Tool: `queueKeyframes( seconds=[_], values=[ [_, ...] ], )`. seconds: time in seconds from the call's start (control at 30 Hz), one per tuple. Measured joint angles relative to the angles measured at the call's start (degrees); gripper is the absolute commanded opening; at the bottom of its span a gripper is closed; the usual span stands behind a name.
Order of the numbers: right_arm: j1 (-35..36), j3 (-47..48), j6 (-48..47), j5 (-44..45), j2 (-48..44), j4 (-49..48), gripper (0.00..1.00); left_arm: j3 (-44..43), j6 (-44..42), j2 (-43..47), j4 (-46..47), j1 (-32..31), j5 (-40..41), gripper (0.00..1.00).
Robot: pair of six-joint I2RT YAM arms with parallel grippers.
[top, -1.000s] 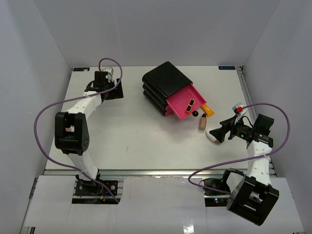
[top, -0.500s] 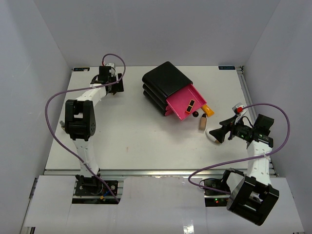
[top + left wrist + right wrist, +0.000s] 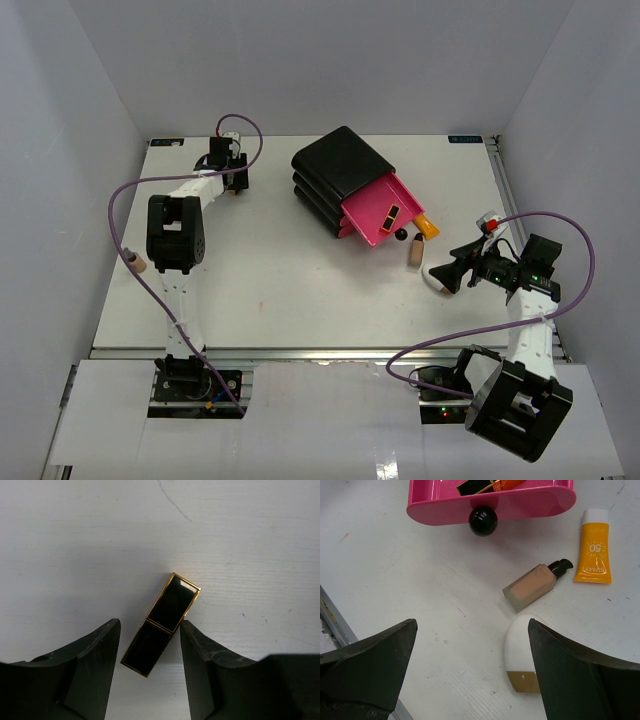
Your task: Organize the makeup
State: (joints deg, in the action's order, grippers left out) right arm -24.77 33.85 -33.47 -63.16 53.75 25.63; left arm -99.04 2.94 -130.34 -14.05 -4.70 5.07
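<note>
A black lipstick case with gold edges (image 3: 161,630) lies slanted on the white table at the far left. My left gripper (image 3: 150,624) straddles it with the jaws half narrowed. The right finger (image 3: 197,655) touches the case, and a gap remains at the left finger. In the top view the left gripper (image 3: 233,182) hides the case. My right gripper (image 3: 472,622) stands wide open with nothing in it, well above the table. The white oval tube with a tan end (image 3: 522,652) lies beside its right finger. A tan bottle with a dark cap (image 3: 534,586) and an orange tube with a white cap (image 3: 592,555) lie beyond.
A black box (image 3: 335,168) stands at the back centre. Its top pink drawer (image 3: 372,222) is pulled out and holds a black lipstick (image 3: 475,486). The drawer's black knob (image 3: 482,520) faces the loose makeup. The left arm's purple cable (image 3: 125,215) loops over the left side.
My left arm's elbow has shifted slightly towards the back and the middle of the table. Its jaws have narrowed from wide open around the black case. The right arm and the makeup have not moved.
</note>
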Motion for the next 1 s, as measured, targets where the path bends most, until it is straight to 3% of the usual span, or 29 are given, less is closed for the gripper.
queueKeyframes(
  seconds=[0.23, 0.47, 0.73, 0.83, 1.0],
  values=[
    [0.00, 0.00, 0.00, 0.06, 0.30, 0.00, 0.98, 0.00, 0.06, 0.00, 0.27, 0.03, -0.74, 0.27],
    [-0.02, 0.02, 0.00, 0.34, 0.35, 0.00, 0.98, 5.02, 1.54, 3.05, 2.29, 0.04, -3.47, 0.18],
    [-0.69, 0.02, 0.00, 0.49, 0.35, 0.00, 0.98, 18.71, 7.81, 19.52, 1.80, -0.67, -12.63, 0.16],
    [-0.88, 0.02, 0.00, 0.60, 0.33, 0.03, 0.98, 28.55, 10.32, 32.67, 5.80, -4.86, -13.87, 0.16],
    [-1.41, 0.02, 0.00, 0.63, 0.29, 0.02, 0.98, 36.09, 12.80, 50.93, 9.13, -22.04, -16.05, 0.15]
  ],
)
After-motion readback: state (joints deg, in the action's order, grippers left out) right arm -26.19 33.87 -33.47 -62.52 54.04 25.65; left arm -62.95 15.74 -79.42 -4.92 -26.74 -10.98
